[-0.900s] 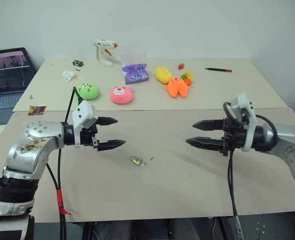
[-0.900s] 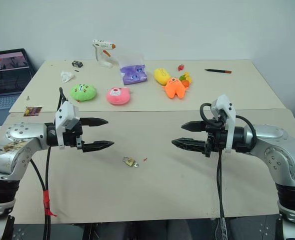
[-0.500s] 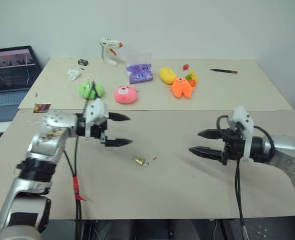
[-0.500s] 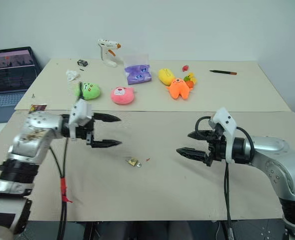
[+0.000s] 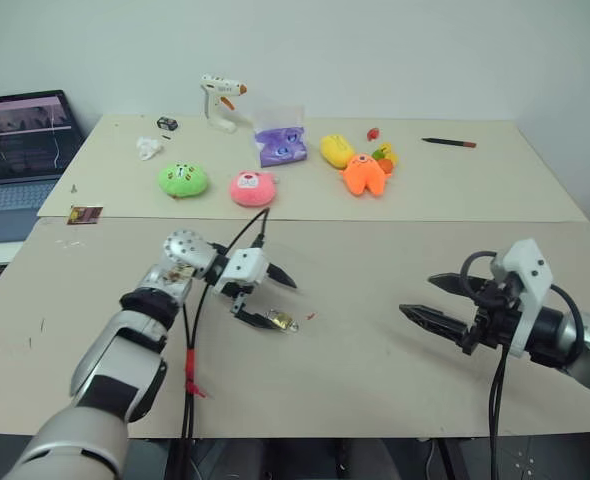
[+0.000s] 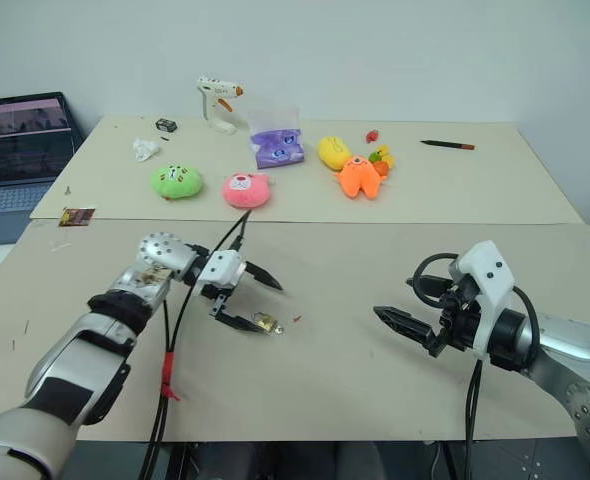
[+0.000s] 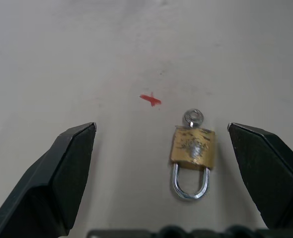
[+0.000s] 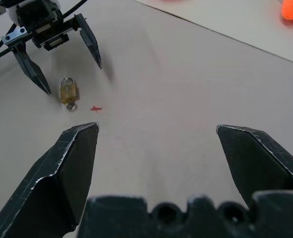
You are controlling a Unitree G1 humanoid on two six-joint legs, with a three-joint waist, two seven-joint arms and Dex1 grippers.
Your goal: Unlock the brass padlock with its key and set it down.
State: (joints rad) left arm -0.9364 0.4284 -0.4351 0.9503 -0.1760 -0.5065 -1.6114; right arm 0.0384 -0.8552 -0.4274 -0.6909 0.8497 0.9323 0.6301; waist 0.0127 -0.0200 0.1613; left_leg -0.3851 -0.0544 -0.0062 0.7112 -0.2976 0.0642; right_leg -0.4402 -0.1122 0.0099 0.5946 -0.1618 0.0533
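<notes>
Padlock (image 7: 193, 148): a small squarish brass body, scuffed and dull on its face, with a thin silver U-shaped shackle at one end and a small round silver piece at the other end, which I cannot make out clearly. It lies flat on the smooth beige desk (image 5: 375, 380), shackle closed, near the front half of the surface. A tiny red speck (image 7: 150, 100) sits on the desk just beside it.

The left claw (image 5: 275, 298) reaches in over the padlock with its two black tapered fingers spread wide; in the left wrist view the padlock lies between the fingers, nearer to one of them and touching neither. The lower fingertip (image 6: 245, 325) in the head views sits just beside the brass body.

The right claw (image 5: 430, 298) hovers well apart to the right, its pointed black fingers also wide apart and holding nothing.

At the far side of the desk lie soft plush toys, green (image 5: 182, 180), pink (image 5: 252, 188) and orange (image 5: 362, 176), along with a white glue gun (image 5: 218, 98), a purple bag (image 5: 278, 145) and a pen (image 5: 449, 142). A laptop (image 5: 20, 145) stands off to the left.
</notes>
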